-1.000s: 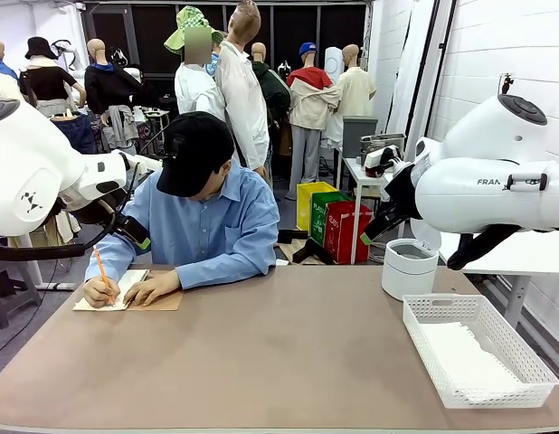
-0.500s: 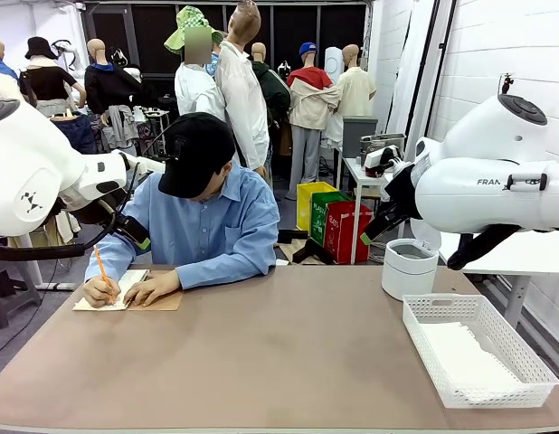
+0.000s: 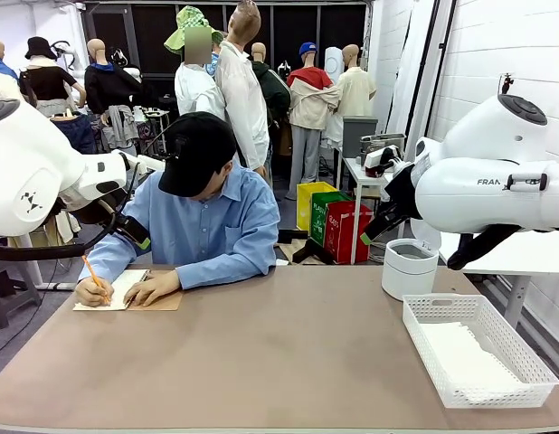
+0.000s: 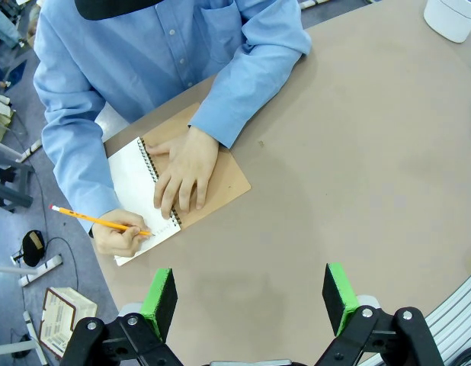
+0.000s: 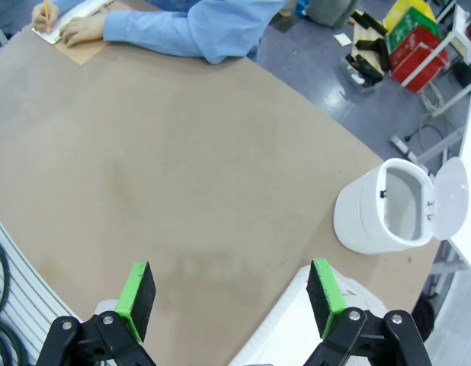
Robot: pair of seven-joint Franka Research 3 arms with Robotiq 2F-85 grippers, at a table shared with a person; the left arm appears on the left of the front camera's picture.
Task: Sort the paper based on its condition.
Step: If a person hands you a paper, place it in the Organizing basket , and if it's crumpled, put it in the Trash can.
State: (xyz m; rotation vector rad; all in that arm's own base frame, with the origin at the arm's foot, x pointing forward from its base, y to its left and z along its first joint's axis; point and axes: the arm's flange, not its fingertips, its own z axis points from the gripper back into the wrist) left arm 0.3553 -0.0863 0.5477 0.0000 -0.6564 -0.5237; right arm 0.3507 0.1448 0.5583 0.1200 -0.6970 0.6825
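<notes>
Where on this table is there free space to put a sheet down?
The middle of the table, between notebook and basket, is bare down to the near edge. Crowded: far left by the person's hands; right side by bin and basket.

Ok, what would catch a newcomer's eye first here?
Probably the person in the blue shirt, bent over the far left corner of the table, writing in a spiral notebook with an orange pencil. Next, the white lattice basket at the near right, with white paper in it. The left claw and right claw hang open above the table.
</notes>
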